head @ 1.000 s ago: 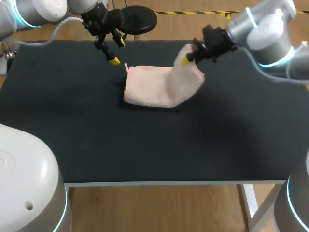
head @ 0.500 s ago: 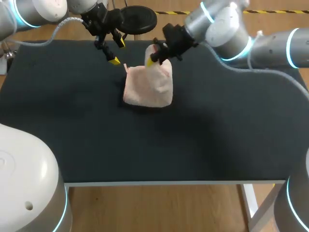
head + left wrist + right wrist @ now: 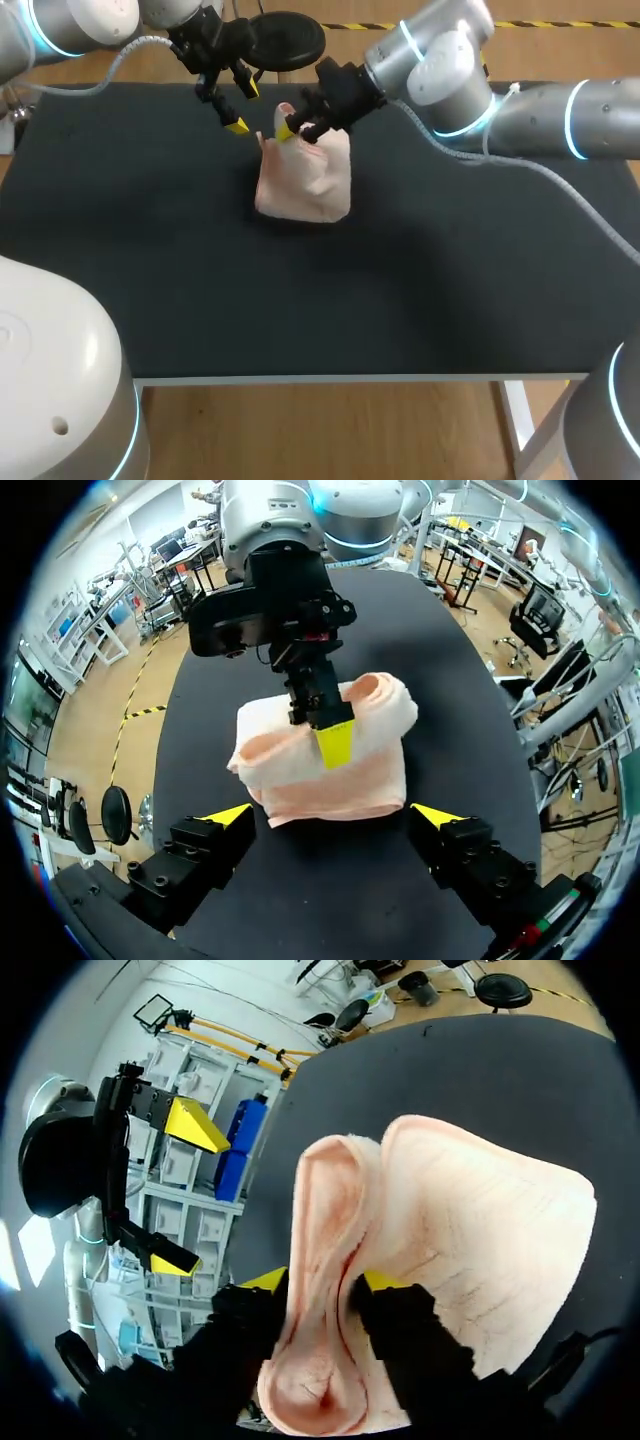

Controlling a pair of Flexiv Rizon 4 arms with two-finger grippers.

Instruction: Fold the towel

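Towel (image 3: 303,185) pinched in right tool (image 3: 296,130), left tool (image 3: 243,108) gaping beside — black table (image 3: 150,250)

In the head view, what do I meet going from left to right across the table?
left gripper → towel → right arm. The right gripper overlaps the towel, so I omit it.

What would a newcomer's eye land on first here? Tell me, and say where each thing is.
First, the peach towel, bunched in a half-folded heap toward the far side of the black table. The right gripper is shut on a raised fold of it, at the end of the heap nearest the left arm. The left gripper hangs open close by, with the towel ahead of it, not between its fingers.
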